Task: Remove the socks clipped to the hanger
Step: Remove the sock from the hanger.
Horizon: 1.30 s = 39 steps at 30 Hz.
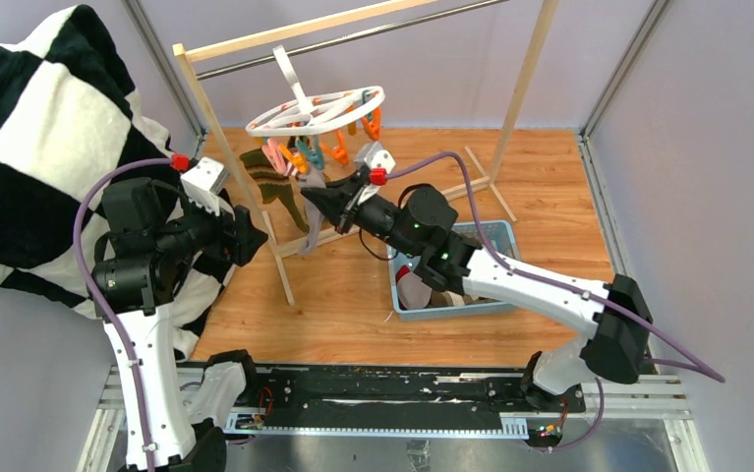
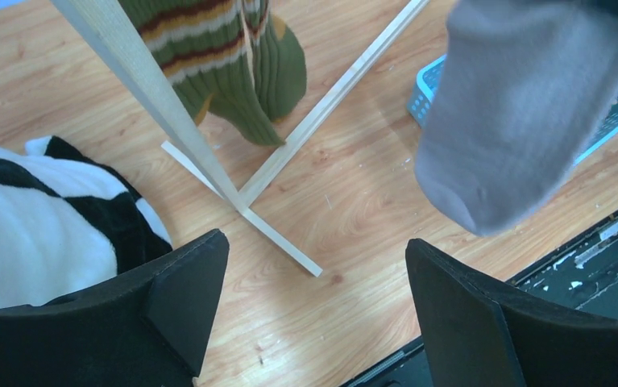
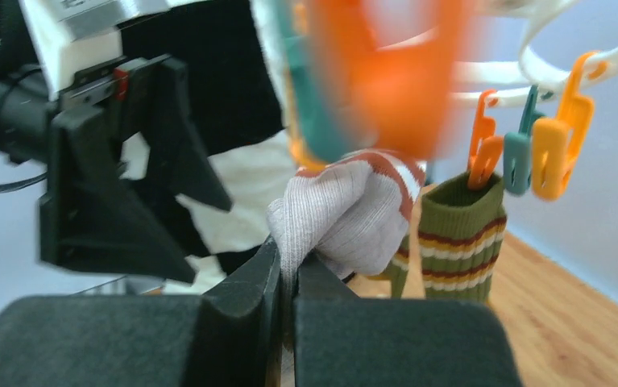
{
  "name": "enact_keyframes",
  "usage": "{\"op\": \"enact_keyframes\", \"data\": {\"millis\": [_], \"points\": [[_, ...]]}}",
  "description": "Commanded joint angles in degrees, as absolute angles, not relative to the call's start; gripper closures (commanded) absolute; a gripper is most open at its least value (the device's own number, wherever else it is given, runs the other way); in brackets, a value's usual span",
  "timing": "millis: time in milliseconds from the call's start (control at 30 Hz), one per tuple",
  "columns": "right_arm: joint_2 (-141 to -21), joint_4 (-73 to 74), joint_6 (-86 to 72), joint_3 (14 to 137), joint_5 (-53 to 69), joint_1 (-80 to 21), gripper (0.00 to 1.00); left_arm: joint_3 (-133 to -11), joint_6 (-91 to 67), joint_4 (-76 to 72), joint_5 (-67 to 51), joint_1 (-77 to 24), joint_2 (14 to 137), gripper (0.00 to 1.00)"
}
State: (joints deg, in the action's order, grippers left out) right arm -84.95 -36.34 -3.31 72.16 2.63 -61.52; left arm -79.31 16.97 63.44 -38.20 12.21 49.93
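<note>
Right gripper point(image 3: 288, 262) clenched on the grey sock point(image 3: 346, 218) just under a blurred orange clip point(image 3: 394, 89), frame centre, evidently to pull it off the hanger point(image 1: 316, 110). Left gripper point(image 1: 253, 236) released, starting to close left of centre; olive sock point(image 3: 460, 234) clipped alongside.

We see a desk point(image 1: 550, 167) of warm orange-brown wood grain, closed in on three sides by plain pale lilac-grey walls point(image 1: 707, 147). Slim metal posts point(image 1: 620, 59) stand at the corners where the walls meet. A light wooden rack point(image 1: 210, 123) stands on the desk, its flat feet resting on the wood, with a metal rod point(image 1: 402, 26) running just under its top bar. At the left, a black-and-white checkered blanket point(image 1: 48, 138) hangs in thick folds down to the desk. A blue basket point(image 1: 498, 231) sits in front of the rack. A black rail point(image 1: 382, 398) edges the near side. The light is soft and even.
</note>
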Motion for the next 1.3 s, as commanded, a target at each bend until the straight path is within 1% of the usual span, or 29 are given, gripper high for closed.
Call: {"op": "enact_keyframes", "data": {"millis": [0,200,333,567,667,767,867,967,1033,1133,1267], "points": [[-78.6,-32.13,-11.95,68.4,10.2,-60.65,1.0,-82.1,15.66,64.12,-40.81,12.52,49.06,0.12],[-69.46,-29.49,-17.25,64.97,14.37,-57.27,0.99,-86.35,13.92,64.07,-44.75,12.55,49.5,0.13],[-67.33,-28.8,-19.57,63.35,16.18,-54.65,0.96,-87.6,11.77,64.37,-48.25,12.44,50.6,0.15],[-72.91,-26.56,-26.23,64.91,24.99,-54.05,0.95,-86.74,11.27,64.34,-52.28,12.39,50.46,0.15],[-76.11,-28.69,-30.18,64.8,30.89,-54.21,0.94,-84.3,11.11,64.35,-54.44,12.12,50.18,0.15],[-80.25,-27.92,-32.42,67.69,37.03,-54.75,0.92,-81.82,11.88,64.34,-53.6,10.72,49.91,0.15],[-82.35,-26.58,-31.43,70.4,40.3,-55.86,0.88,-80.76,11.77,64.42,-53.44,9.4,50.03,0.15],[-83.04,-26.07,-29.87,71.97,40.87,-56.78,0.83,-81.46,11.29,64.42,-54.66,9.19,50.74,0.14],[-82.99,-27.38,-29.27,72.15,40.88,-57.26,0.8,-82.23,10.87,64.43,-55.48,9.14,51.08,0.13],[-82.99,-31.24,-30.38,71.56,41.92,-57.56,0.78,-82.41,10.55,64.43,-56.35,9.14,51.09,0.12],[-82.86,-44.31,-37.81,68.32,45.88,-57.48,0.77,-77.76,12.28,64.27,-60.57,9.14,47.73,0.09]]}}
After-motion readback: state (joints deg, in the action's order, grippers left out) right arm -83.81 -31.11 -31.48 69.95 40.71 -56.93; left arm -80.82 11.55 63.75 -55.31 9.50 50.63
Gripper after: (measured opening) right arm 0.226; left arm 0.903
